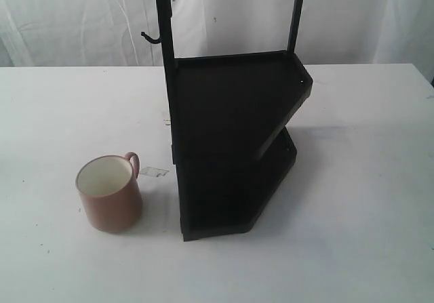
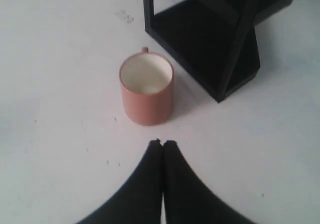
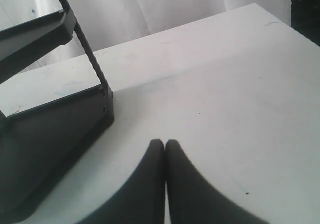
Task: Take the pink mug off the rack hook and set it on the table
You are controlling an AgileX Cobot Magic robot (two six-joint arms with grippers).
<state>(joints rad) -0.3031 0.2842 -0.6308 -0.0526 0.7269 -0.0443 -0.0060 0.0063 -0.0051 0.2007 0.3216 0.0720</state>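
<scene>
The pink mug (image 1: 110,193) stands upright on the white table (image 1: 54,113), left of the black rack (image 1: 234,147), its handle toward the rack. In the left wrist view the pink mug (image 2: 147,88) sits a short way beyond my left gripper (image 2: 162,143), which is shut and holds nothing. The rack hook (image 1: 149,38) sticks out bare from the left post. My right gripper (image 3: 165,142) is shut and empty above bare table beside the rack (image 3: 50,124). Neither gripper shows in the exterior view.
A small scrap of clear tape (image 1: 153,172) lies on the table between mug and rack. A white curtain (image 1: 68,18) hangs behind the table. The table's right edge (image 1: 424,72) shows at far right.
</scene>
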